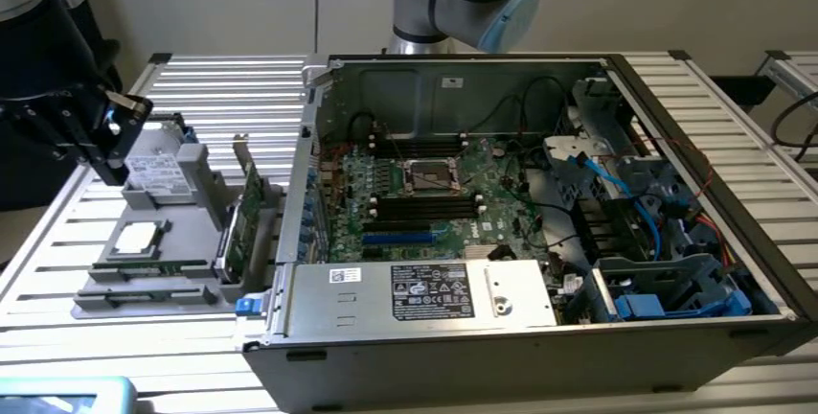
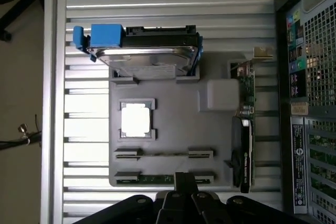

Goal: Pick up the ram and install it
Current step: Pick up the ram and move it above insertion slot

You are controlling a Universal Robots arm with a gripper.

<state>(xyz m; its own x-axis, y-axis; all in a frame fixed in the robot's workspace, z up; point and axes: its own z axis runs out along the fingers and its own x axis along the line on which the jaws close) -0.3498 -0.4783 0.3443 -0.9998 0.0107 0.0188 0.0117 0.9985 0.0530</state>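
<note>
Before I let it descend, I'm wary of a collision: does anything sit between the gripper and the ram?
Nothing visible does. The gripper hovers above the gray holder, where the ram lies uncovered in its slot. The hard drive, the CPU and the expansion card sit off to the sides.
</note>
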